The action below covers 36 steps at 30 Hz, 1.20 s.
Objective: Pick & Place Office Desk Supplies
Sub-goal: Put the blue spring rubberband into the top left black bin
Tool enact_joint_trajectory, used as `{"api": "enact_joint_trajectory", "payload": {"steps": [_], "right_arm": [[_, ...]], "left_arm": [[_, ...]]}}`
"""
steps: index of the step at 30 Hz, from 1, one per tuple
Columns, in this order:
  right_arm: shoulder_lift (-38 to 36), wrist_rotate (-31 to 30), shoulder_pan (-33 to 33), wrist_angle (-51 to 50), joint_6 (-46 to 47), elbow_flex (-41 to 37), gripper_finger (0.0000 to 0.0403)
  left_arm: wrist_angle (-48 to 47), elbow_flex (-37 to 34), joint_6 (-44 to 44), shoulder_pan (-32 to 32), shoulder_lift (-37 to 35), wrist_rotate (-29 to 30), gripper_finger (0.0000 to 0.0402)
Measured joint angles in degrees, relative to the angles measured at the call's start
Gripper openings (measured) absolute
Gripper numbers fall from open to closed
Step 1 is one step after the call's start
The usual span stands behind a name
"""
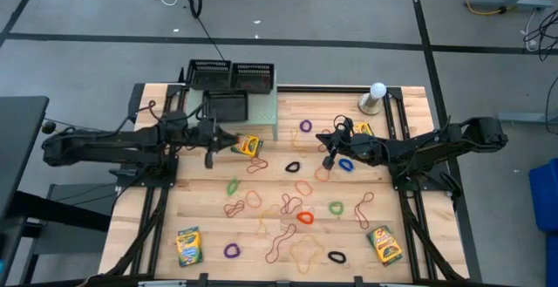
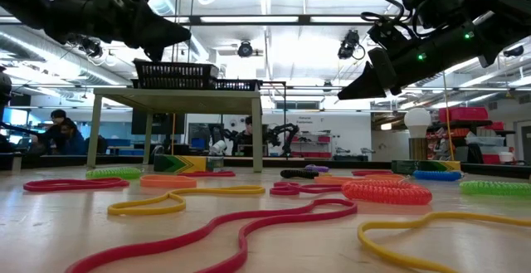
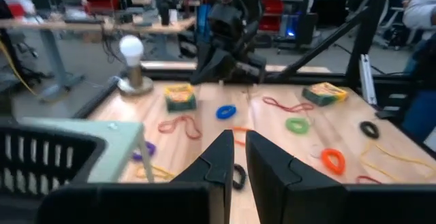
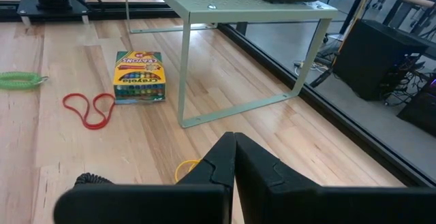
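Rubber bands in several colours lie scattered flat on the wooden table. One crayon box lies beside the pale green shelf, another under my right arm, and two near the front edge. My left gripper hovers level above the table next to the first box. Its fingers stand a narrow slit apart with nothing between them. My right gripper hangs shut and empty over the table's middle, facing the shelf.
A pale green raised shelf on thin legs stands at the far left and carries black mesh trays. A white ball-topped stand stands at the far right. People sit in the room beyond the table.
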<state>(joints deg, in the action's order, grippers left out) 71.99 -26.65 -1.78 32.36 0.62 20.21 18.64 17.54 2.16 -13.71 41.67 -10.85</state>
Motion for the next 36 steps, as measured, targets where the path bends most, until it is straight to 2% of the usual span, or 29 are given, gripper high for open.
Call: {"api": "enact_joint_trajectory", "payload": {"steps": [14, 24, 28, 33, 36], "right_arm": [[0.0, 0.0, 0.0, 0.0, 0.0, 0.0, 0.0016], [0.0, 0.0, 0.0, 0.0, 0.0, 0.0, 0.0016], [0.0, 0.0, 0.0, 0.0, 0.0, 0.0, 0.0016], [0.0, 0.0, 0.0, 0.0, 0.0, 0.0, 0.0016], [0.0, 0.0, 0.0, 0.0, 0.0, 0.0, 0.0016]], "left_arm": [[4.3, 0.1, 0.0, 0.6, 2.3, 0.7, 0.0033], [3.2, 6.0, 3.1, 0.6, 1.5, 9.4, 0.0019], [0.8, 8.0, 2.3, 1.0, 1.5, 9.7, 0.0024], [-0.6, 7.6, 3.4, 6.4, 1.7, 8.7, 0.0009], [-0.5, 7.6, 3.9, 11.8, 3.2, 12.1, 0.0006]]}}
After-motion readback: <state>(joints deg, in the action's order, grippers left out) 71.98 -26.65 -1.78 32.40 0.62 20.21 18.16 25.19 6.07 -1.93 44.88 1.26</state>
